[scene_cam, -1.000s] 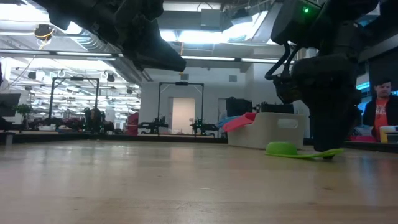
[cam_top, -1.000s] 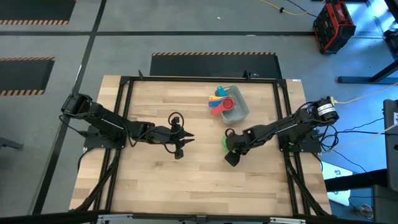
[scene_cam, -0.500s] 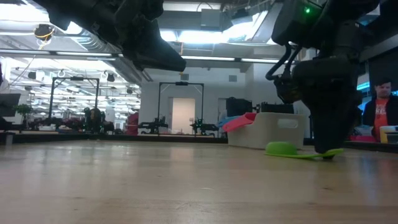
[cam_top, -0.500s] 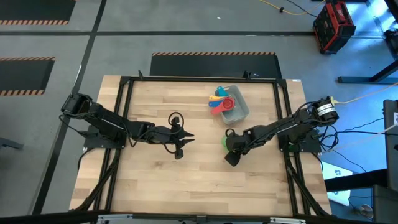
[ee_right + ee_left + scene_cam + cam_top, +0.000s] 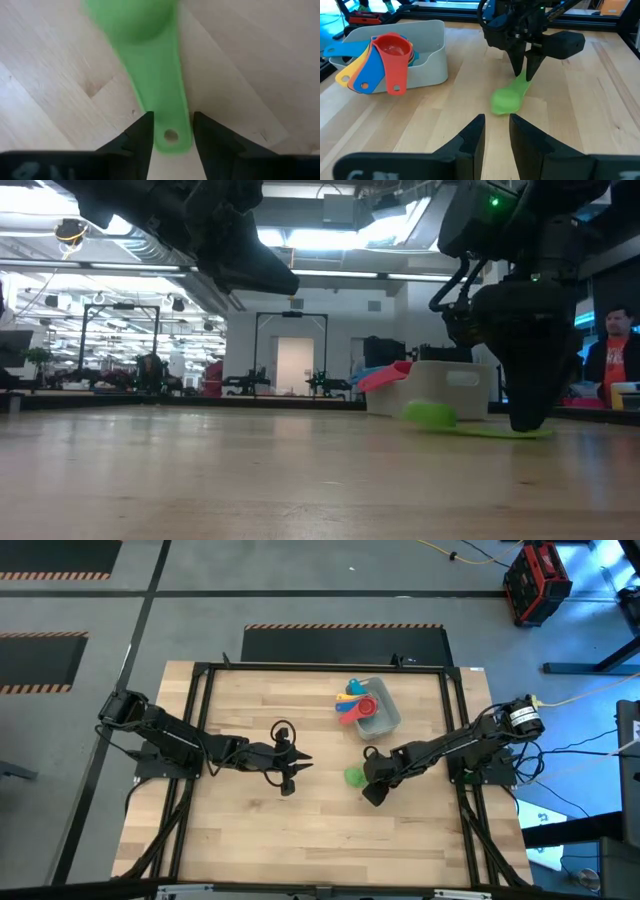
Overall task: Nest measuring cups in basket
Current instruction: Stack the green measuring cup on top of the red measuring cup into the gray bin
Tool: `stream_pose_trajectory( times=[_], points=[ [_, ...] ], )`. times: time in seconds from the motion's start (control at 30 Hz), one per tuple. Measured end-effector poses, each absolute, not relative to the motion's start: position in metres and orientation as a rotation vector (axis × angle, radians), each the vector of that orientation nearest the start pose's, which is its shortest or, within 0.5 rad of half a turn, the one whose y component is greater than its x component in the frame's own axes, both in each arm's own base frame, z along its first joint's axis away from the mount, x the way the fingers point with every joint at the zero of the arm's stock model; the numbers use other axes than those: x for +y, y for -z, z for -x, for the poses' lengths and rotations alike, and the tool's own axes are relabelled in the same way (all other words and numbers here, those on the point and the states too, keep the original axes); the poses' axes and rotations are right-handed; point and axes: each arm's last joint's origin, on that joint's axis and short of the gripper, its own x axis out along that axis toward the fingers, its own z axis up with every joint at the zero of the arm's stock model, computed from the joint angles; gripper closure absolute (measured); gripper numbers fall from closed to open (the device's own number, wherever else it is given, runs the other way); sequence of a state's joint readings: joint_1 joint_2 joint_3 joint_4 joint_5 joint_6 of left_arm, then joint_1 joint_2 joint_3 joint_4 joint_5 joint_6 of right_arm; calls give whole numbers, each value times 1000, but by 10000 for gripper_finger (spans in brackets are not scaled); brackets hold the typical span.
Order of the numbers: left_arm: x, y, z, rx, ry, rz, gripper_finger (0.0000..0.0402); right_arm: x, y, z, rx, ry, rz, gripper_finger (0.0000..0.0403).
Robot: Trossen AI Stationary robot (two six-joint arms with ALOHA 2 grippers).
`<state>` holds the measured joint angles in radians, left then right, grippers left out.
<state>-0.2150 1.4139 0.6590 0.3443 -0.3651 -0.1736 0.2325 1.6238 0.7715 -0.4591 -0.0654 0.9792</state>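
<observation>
End effector fingers on the right arm (image 5: 170, 137) are closed on the green cup's (image 5: 506, 100) handle; I'm judging the other cups already sit in the basket (image 5: 388, 716).

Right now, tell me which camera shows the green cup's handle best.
The right wrist view: the green cup fills it, handle between the right gripper fingers. Left wrist view shows it smaller; the high view a speck; the low view edge-on.
</observation>
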Motion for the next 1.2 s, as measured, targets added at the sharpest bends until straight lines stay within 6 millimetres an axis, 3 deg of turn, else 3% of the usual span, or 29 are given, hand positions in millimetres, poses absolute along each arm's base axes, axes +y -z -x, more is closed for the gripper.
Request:
stream_pose_trajectory(
  times=[0.43,0.77,1.2],
  points=[
    [-51,-202,-281,379,-182,53,320,62,-130,-257,1298,392,-691,260],
    [-51,-202,-281,379,-181,54,320,62,-139,-256,1285,240,-532,258],
    [-51,-202,-281,379,-181,54,320,66,-154,-249,1265,187,-499,258]
  ],
)
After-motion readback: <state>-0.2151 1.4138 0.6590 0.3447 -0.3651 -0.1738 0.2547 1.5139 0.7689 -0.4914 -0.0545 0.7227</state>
